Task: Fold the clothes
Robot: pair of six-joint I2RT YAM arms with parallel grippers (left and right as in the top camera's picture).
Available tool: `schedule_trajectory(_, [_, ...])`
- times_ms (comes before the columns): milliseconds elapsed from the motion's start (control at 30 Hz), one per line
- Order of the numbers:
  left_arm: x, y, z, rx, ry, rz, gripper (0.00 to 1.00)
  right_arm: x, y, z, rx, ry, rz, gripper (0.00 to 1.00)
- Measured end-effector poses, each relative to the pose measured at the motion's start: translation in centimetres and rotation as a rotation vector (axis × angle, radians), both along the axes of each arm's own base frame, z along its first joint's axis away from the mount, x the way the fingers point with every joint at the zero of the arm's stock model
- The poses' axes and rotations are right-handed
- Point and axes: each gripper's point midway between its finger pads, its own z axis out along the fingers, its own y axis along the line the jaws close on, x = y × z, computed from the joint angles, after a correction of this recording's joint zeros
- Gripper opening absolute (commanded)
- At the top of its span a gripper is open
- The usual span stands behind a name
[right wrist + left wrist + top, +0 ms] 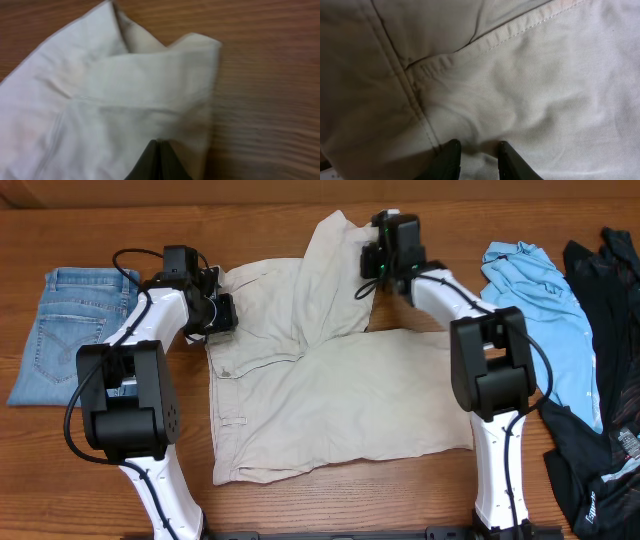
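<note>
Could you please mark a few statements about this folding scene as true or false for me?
The shorts lie between the jeans and the light blue shirt. True.
The right gripper is wide open. False: it is shut on the shorts' fabric.
The left gripper is at the shorts' left edge. True.
The jeans lie on the shorts. False: they lie apart, to the left.
The shorts are folded small. False: mostly spread out.
</note>
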Motion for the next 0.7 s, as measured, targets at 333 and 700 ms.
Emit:
schedule_trajectory(333, [0.0, 0.0, 0.0, 0.0, 0.0, 0.0, 0.29, 2.9, -1.6, 7.0, 0.132, -0.109, -0.039, 0.53])
schedule_trajectory(700, [0.0, 0.0, 0.0, 0.0, 0.0, 0.0, 0.29, 2.2, 5.6, 4.0, 0.114, -0.134, 0.04, 0.64])
